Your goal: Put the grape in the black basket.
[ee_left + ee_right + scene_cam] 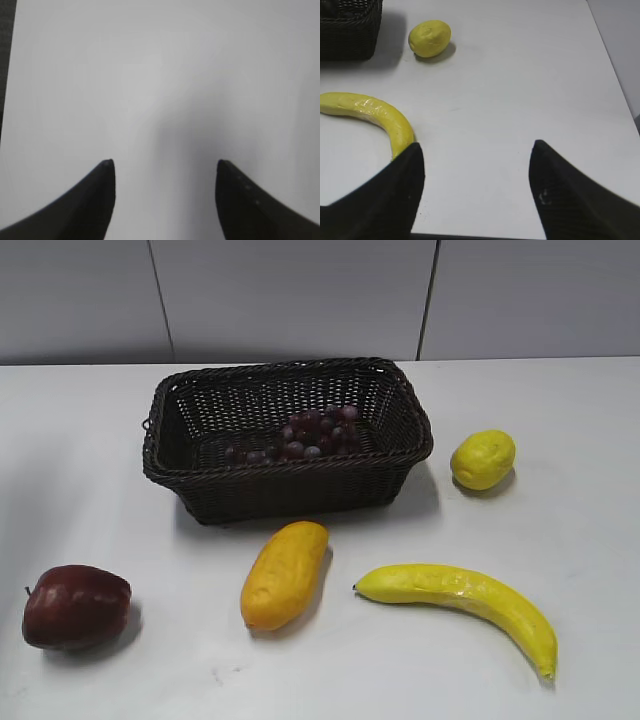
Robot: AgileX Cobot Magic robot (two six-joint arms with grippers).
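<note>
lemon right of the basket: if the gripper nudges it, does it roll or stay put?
The lemon looks rounded and slightly egg-shaped, so a nudge would probably make it wobble and roll a short way, not straight. Its skin looks dimpled and matte, so likely not slippery. It sits apart from the black basket, with bare table around it, so nothing would stop it.

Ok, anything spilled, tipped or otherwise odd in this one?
Nothing stands out. The grape bunch lies inside the black basket, which sits upright; the apple, mango, banana and lemon rest separately on the table.

Even, bright light; soft shadows lie beside the basket (290,490) and lemon (429,38). The left wrist view is blurred.
</note>
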